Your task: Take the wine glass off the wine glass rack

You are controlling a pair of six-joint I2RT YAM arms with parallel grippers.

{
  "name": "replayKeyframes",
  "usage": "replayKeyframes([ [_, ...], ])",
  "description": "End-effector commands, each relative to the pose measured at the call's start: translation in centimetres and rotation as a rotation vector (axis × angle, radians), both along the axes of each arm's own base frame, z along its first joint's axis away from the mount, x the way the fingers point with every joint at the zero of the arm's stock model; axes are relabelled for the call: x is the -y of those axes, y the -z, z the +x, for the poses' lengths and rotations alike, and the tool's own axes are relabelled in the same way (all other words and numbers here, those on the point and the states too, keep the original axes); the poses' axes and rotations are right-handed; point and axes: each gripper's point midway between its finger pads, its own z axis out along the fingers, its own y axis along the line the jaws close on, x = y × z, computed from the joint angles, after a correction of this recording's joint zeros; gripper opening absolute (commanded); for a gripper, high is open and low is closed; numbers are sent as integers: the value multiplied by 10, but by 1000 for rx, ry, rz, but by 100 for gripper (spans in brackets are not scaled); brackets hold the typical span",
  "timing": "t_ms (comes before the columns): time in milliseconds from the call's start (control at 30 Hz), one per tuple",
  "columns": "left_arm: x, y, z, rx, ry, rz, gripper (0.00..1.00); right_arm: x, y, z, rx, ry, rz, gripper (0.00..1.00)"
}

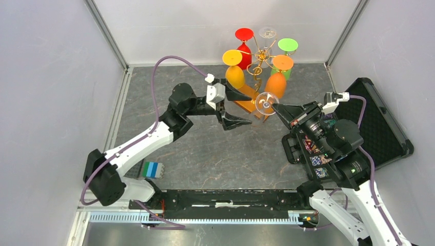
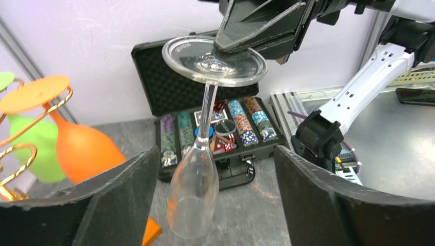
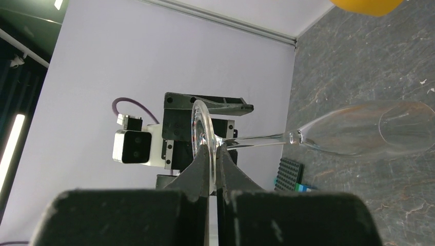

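Note:
A clear wine glass hangs foot up and bowl down, a little tilted. My right gripper is shut on the rim of its round foot. It hangs in front of the wine glass rack, a gold wire stand on an amber base, and touches no arm of it. My left gripper stands open, one finger on each side of the bowl, with a gap on both sides. In the right wrist view the stem and bowl stretch to the right above the grey floor.
On the rack hang red, yellow, green, orange and clear glasses. An open black case of poker chips lies at the right. A small brick plate lies at the near left. Walls close in both sides.

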Motion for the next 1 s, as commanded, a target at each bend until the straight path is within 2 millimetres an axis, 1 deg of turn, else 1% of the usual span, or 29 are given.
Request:
replayKeyframes([
  [0,9,-46,-15,96,88,-158,82,2,-44,-14,100,-24,89,0],
  [100,19,-40,-15,61,102,-151,71,-1,-41,-14,82,-45,95,0],
  [167,25,-36,-17,40,116,-152,66,-6,-40,-14,78,-70,96,0],
  [233,32,-32,-18,17,123,-147,65,-9,-39,-14,71,-87,94,0],
  [367,44,-22,-11,-14,82,-123,65,-16,-41,-15,84,-127,89,0],
  [433,50,-18,-11,-27,84,-119,62,-19,-39,-16,86,-150,97,0],
  [467,51,-18,-12,-32,90,-116,59,-20,-38,-16,88,-154,106,0],
  [567,52,-14,-9,-43,80,-102,42,-20,-36,-16,93,-151,113,0],
  [600,52,-12,-8,-41,73,-95,39,-19,-35,-16,98,-149,114,0],
  [700,51,-11,-7,-28,62,-81,31,-19,-33,-14,107,-145,118,0],
  [800,51,-8,-5,-12,52,-51,10,-18,-30,-10,108,-126,122,0],
  [867,50,-7,-2,1,36,-42,3,-15,-30,-9,115,-109,123,0],
  [967,49,-8,0,11,26,-48,2,-15,-32,-6,126,-99,115,0],
])
